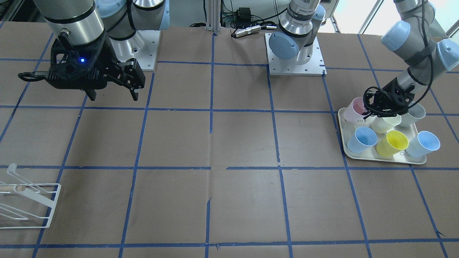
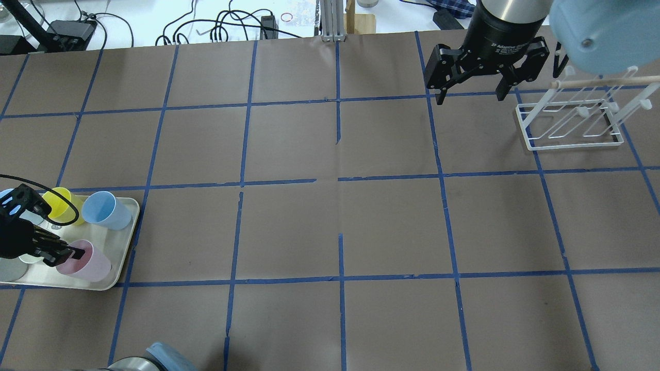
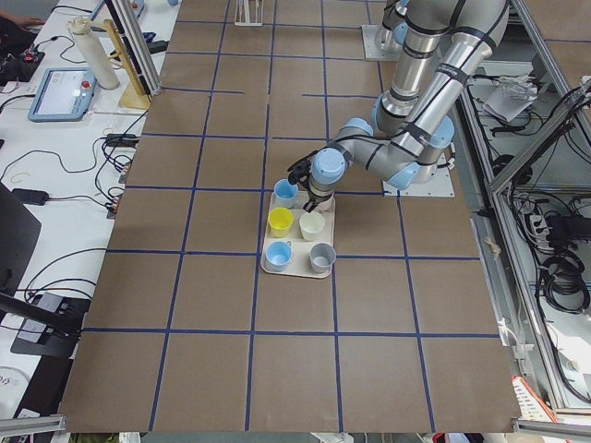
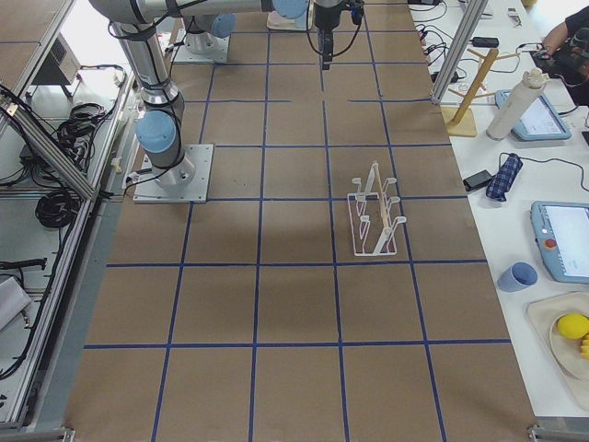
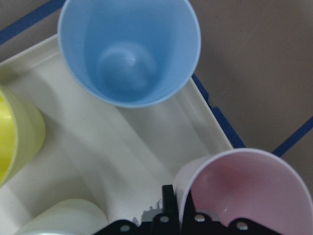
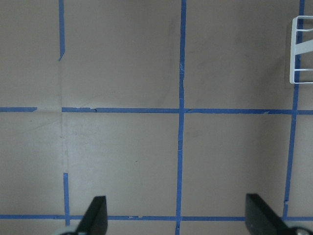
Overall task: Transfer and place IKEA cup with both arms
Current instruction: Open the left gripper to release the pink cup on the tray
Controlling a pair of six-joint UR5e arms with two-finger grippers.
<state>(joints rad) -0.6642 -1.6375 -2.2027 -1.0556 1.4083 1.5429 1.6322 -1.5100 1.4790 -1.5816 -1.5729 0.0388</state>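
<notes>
The pink IKEA cup (image 2: 85, 263) stands at the near corner of the cream tray (image 2: 121, 257); it also shows in the front view (image 1: 354, 109). My left gripper (image 2: 66, 252) reaches into its mouth. In the left wrist view the cup's (image 5: 244, 196) rim wall sits pinched between the two black fingers (image 5: 167, 203), one outside and one inside. The cup rests on the tray. My right gripper (image 2: 466, 95) is open and empty, held above the table far from the tray, beside the rack; its fingertips (image 6: 95, 215) spread wide over bare paper.
The tray (image 1: 344, 123) also holds two light blue cups (image 1: 361, 139) (image 1: 423, 144), a yellow cup (image 1: 392, 142), a cream-green cup (image 1: 385, 123) and a grey cup (image 1: 412, 114), packed close. A white wire rack (image 2: 567, 123) stands at the table's far right.
</notes>
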